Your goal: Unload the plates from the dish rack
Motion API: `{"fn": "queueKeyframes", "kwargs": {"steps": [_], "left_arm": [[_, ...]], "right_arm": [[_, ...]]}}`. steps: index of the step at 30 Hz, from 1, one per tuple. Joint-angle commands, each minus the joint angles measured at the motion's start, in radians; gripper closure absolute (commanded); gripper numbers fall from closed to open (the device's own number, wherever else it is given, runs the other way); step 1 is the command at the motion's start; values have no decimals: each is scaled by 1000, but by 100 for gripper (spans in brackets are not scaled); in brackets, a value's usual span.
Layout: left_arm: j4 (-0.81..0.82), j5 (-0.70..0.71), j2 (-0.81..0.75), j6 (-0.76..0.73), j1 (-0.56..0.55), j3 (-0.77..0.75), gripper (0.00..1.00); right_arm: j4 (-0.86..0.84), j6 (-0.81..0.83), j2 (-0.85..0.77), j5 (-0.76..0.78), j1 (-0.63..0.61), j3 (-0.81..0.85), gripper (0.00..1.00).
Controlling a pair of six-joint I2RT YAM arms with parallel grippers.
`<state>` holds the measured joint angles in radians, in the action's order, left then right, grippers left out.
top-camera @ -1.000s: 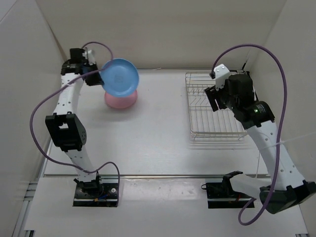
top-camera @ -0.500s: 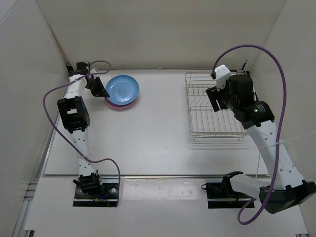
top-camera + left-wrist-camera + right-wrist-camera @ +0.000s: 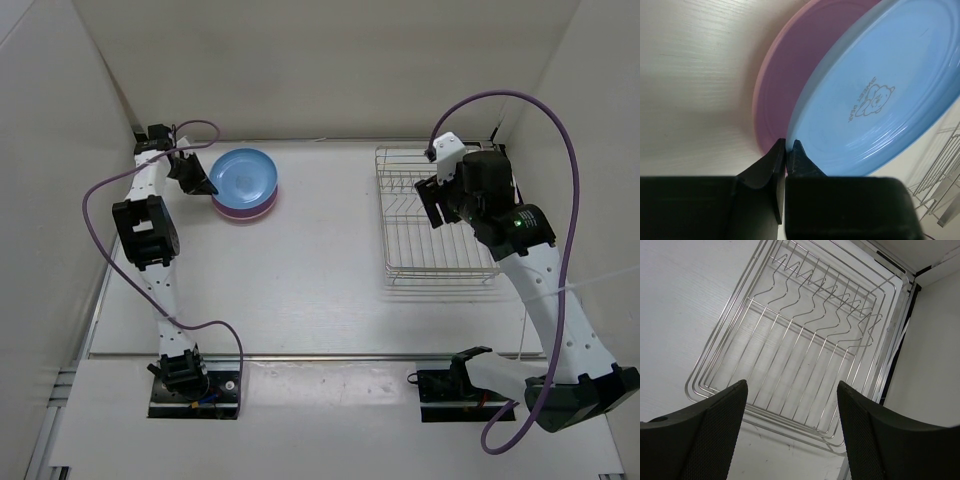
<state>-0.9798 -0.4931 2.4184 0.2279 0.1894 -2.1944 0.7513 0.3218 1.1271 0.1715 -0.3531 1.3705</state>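
Observation:
The light blue plate (image 3: pixel 245 175) lies on top of the pink plate (image 3: pixel 243 211) at the table's far left. My left gripper (image 3: pixel 207 190) is shut on the blue plate's near-left rim. In the left wrist view the fingertips (image 3: pixel 788 145) pinch the blue plate (image 3: pixel 880 85) at its edge, and the pink plate (image 3: pixel 785 80) shows underneath. The wire dish rack (image 3: pixel 435 225) stands at the far right with no plate in it. My right gripper (image 3: pixel 432 205) hangs open above the rack's left part. In the right wrist view the rack (image 3: pixel 800 350) lies below the open right gripper (image 3: pixel 791 390).
White walls close in the table at the back and on both sides. The plate stack sits near the back left corner, the rack near the right wall. Purple cables loop from both arms.
The left arm has brought the blue plate down from a tilted hold in the air onto the pink plate, still gripping its rim. The right arm has stayed over the rack.

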Motion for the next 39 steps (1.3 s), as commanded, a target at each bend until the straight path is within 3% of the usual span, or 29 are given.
{"fn": "queueKeyframes", "kwargs": {"steps": [1,7,10,22,28,39], "left_arm": [[10,-16,-33,5,5,-42,90],[-8,-16,-24,-4,5,-19,90],[-8,-16,-24,-4,5,1,81],[-17,-16,-13,-13,-22,12,81],[-17,2,-4,-13,-31,21,76],[-17,11,-4,-13,-22,21,78]], "right_arm": [[-13,-9,-21,-21,3,36,24],[-13,-9,-30,-21,3,27,24],[-13,-9,-39,-30,3,27,24],[-4,-18,-69,-41,13,18,23],[-4,-18,-69,-50,22,9,23],[-4,-18,-78,-69,22,-1,23]]}}
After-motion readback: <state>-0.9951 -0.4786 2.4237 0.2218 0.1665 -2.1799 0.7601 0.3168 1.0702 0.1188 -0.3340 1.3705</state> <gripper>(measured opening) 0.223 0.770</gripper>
